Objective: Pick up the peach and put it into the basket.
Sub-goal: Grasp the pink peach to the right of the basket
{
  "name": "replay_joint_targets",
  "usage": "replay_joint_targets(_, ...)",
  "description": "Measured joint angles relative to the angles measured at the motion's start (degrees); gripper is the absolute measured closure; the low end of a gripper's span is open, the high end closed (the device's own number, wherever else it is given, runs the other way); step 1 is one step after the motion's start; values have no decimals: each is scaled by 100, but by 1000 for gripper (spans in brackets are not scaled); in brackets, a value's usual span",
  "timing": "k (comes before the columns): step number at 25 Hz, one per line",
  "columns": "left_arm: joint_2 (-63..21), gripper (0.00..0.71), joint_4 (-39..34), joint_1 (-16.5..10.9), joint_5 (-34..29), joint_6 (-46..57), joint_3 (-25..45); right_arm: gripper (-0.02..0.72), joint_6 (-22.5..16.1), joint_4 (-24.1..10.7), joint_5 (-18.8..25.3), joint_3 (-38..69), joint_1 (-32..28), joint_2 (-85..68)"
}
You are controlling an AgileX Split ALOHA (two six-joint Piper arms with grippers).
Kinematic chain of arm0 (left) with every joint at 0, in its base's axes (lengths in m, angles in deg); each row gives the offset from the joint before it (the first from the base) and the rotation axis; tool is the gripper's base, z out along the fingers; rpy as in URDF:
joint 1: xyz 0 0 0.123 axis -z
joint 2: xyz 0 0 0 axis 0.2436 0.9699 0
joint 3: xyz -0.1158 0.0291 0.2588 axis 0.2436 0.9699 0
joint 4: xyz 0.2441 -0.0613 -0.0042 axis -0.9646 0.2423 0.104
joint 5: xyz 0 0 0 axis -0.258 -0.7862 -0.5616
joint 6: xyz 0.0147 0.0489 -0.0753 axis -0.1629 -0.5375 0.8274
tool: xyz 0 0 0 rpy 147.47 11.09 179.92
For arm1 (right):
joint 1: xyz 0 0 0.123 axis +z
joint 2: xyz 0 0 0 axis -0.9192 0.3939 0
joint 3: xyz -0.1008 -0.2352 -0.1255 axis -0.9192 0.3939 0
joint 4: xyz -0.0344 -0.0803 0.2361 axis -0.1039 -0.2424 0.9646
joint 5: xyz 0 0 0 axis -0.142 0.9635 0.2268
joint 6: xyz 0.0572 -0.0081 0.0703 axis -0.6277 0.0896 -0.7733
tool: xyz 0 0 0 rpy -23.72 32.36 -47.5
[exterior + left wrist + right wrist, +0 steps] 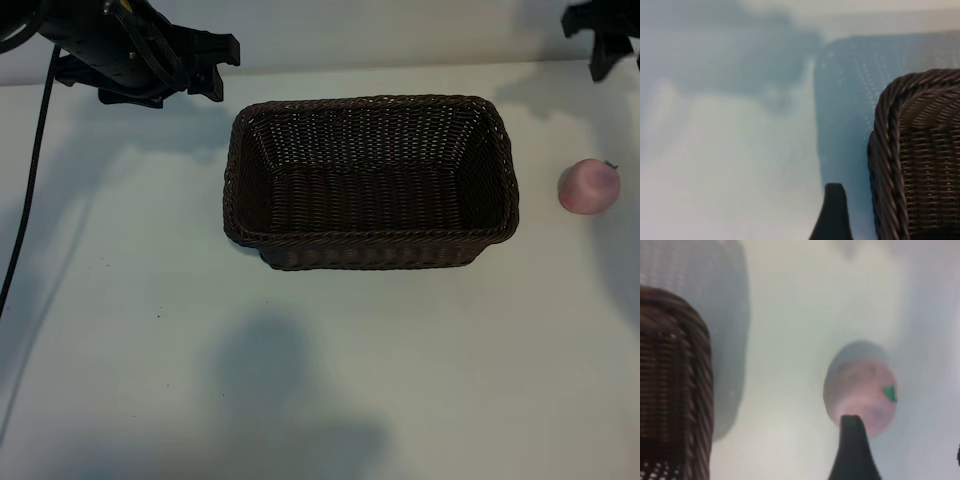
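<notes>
Looking down on the table (130, 340), I see the basket (371, 182) at centre and the peach (588, 187) at the right edge, well apart from it. My right gripper (610, 45), upper right, hangs spread above the peach; the left gripper (215, 65), upper left, is spread too.

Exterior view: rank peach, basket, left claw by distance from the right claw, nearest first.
From the right claw, top right corner:
1. Peach, just below it at the table's right edge.
2. Basket, centre.
3. Left claw, top left, beyond the basket.
</notes>
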Motion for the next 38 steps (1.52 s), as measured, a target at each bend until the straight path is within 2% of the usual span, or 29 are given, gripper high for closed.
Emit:
replay_joint_targets(3,0,125,0,0,0,0,0,219,25,131,-137,434,-50,0)
replay_joint_targets(13,0,125,0,0,0,-6,0,219,115,267,-1310,1712,-50,0)
replay_joint_targets(30,0,125,-2,0,-4,-17,0,224,130,285,-2511,2603,-50,5)
replay_joint_targets(32,0,125,-2,0,-4,-17,0,254,130,285,-2579,2656,-50,26)
replay_joint_targets(34,0,125,-2,0,-18,-17,0,321,116,285,-2603,2687,-50,76)
replay_joint_targets(38,0,125,-2,0,-35,-17,0,572,44,280,-2628,2700,-50,105)
